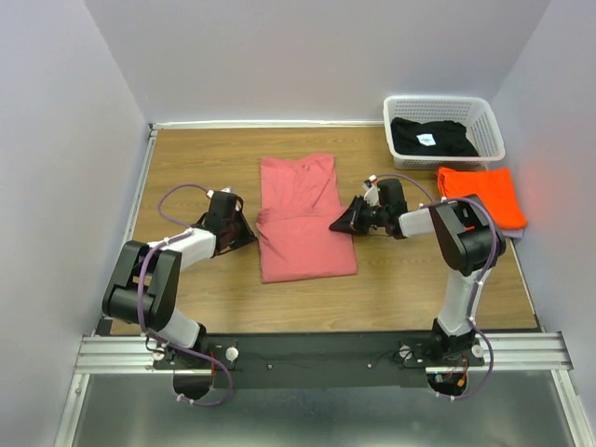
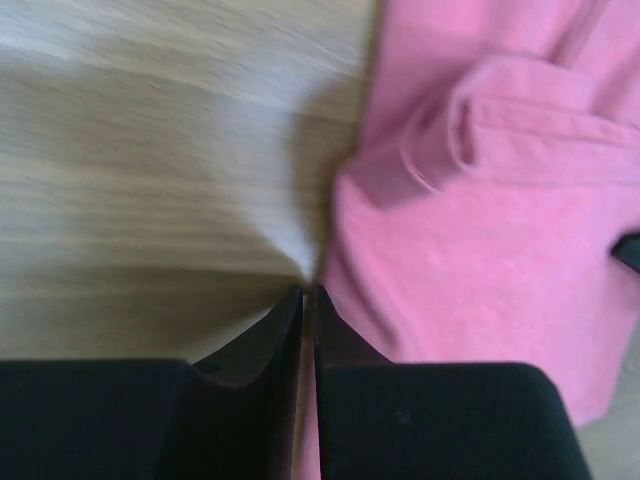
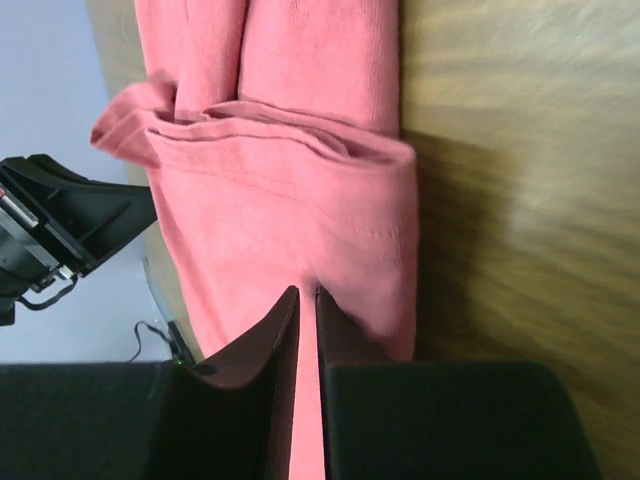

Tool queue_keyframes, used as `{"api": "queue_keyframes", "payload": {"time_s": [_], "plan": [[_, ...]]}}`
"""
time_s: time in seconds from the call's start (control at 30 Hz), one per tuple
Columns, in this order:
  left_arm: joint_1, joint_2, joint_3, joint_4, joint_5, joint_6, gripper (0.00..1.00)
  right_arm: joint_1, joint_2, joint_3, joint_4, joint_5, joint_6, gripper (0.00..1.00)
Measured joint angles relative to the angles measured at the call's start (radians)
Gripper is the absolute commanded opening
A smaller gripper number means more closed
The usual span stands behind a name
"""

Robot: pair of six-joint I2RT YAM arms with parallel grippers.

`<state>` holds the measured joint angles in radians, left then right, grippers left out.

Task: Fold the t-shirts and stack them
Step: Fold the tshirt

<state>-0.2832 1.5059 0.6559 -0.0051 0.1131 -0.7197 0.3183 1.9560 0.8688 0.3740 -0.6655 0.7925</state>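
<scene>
The pink-red t-shirt (image 1: 303, 223), part-folded, lies flat at the centre of the wooden table (image 1: 196, 168). Its far part is a narrow band with the sides turned in. Its near part forms a wider doubled block, with a sleeve hem bunched at the left edge.

We judge the knit light, limp and without stiffness. It will sag from any point that lifts it and drag rather than slide on the wood. A hold therefore belongs on a folded edge or corner where 2 or more plies can be pinched together, with 1 gripper on each side.

The left gripper (image 2: 308, 292) has its fingers drawn to a hairline slit, tips at the shirt's left edge and low over the table. We cannot tell whether any cloth is caught. The right gripper (image 3: 307, 292) is equally near-closed, tips over the cloth near the right folded edge. Pink shows through the slit, but we cannot confirm a grip.

The orange t-shirt (image 1: 484, 194), folded, lies at the right of the table, well apart from the pink one. The black t-shirt (image 1: 433, 138), with a white label, sits in the white lattice basket (image 1: 494, 130) at the far right corner. Of at least 4 shirts we judge 2 folded, the orange one and a pale one under it.

The surface is matte wood grain, with pale walls (image 1: 326, 56) on 3 sides and an aluminium rail (image 1: 521, 349) under the arm bases.
</scene>
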Motion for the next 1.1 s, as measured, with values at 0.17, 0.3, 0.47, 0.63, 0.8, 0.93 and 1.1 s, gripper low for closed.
{"api": "queue_keyframes", "payload": {"time_s": [0.17,0.3,0.47,0.63,0.8,0.93,1.1], "plan": [[0.056,0.049,0.042,0.005,0.010,0.028,0.15,-0.041,0.012,0.002,0.037,-0.010,0.003,0.20],[0.068,0.029,0.043,-0.021,0.013,0.047,0.27,-0.052,-0.013,0.010,-0.019,-0.009,-0.024,0.26],[0.068,-0.140,0.043,-0.092,0.011,0.081,0.55,-0.047,-0.179,0.016,-0.218,0.054,-0.112,0.48],[0.065,-0.315,0.066,-0.174,-0.043,0.128,0.73,0.010,-0.362,0.040,-0.463,0.241,-0.183,0.62],[0.050,-0.376,0.110,-0.290,-0.117,0.157,0.76,0.190,-0.418,0.043,-0.731,0.500,-0.209,0.63],[0.009,-0.390,0.118,-0.361,-0.150,0.158,0.74,0.299,-0.404,0.042,-0.879,0.636,-0.196,0.61],[-0.043,-0.391,0.117,-0.404,-0.167,0.150,0.72,0.317,-0.397,0.043,-0.958,0.742,-0.179,0.59]]}}
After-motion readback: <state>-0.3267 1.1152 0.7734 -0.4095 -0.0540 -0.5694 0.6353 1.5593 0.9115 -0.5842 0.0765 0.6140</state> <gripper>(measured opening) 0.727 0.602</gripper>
